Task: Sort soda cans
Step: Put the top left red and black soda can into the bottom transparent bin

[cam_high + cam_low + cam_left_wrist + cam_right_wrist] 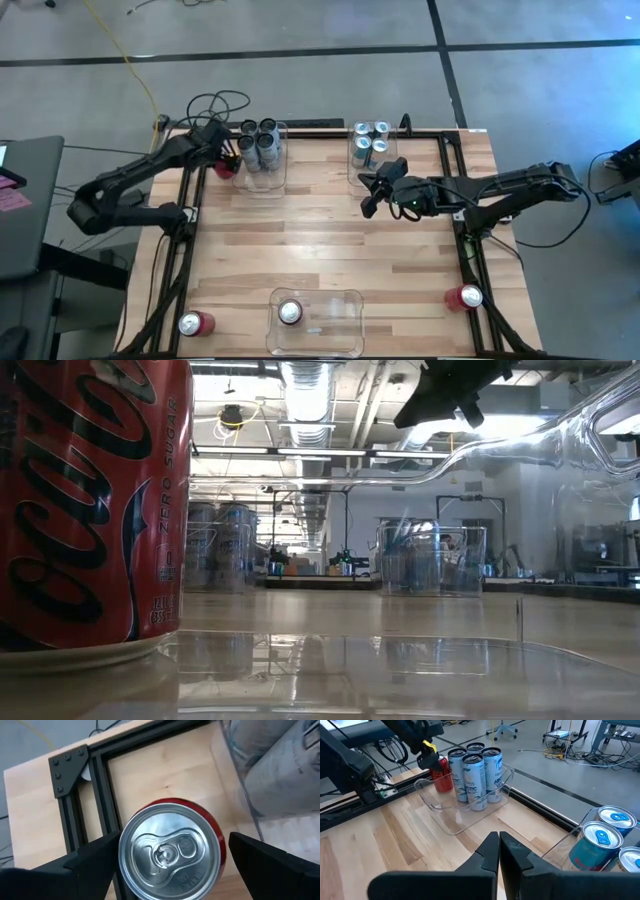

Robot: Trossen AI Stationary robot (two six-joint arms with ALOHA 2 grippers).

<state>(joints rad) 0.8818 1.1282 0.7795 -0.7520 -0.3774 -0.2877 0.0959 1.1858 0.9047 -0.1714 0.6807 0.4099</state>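
A red soda can [170, 855] with a silver top stands on the table just outside the far-left clear bin [262, 178]. That bin holds several silver-white cans [260, 140]. My left gripper [174, 840] is open above the red can [224, 166], one finger on each side of its top. My right gripper [499, 839] is shut and holds nothing, hovering over the table [366, 195] beside the far-right bin of silver-blue cans [368, 142]. Another red can [290, 313] stands in the near bin, and two red cans [197, 323] [463, 297] stand near the near corners. My left gripper comes at the red can from above, fingers pointing down. One finger [100, 857] lies close against the rim of the can's top [125, 845], and I cannot tell whether it touches. The other finger [250, 850] stands apart from the can.
The black frame rail [100, 795] runs along the table's left edge right beside the red can. The bin wall [240, 780] is close on the can's other side. Bare wood lies in the middle of the table [320, 240].
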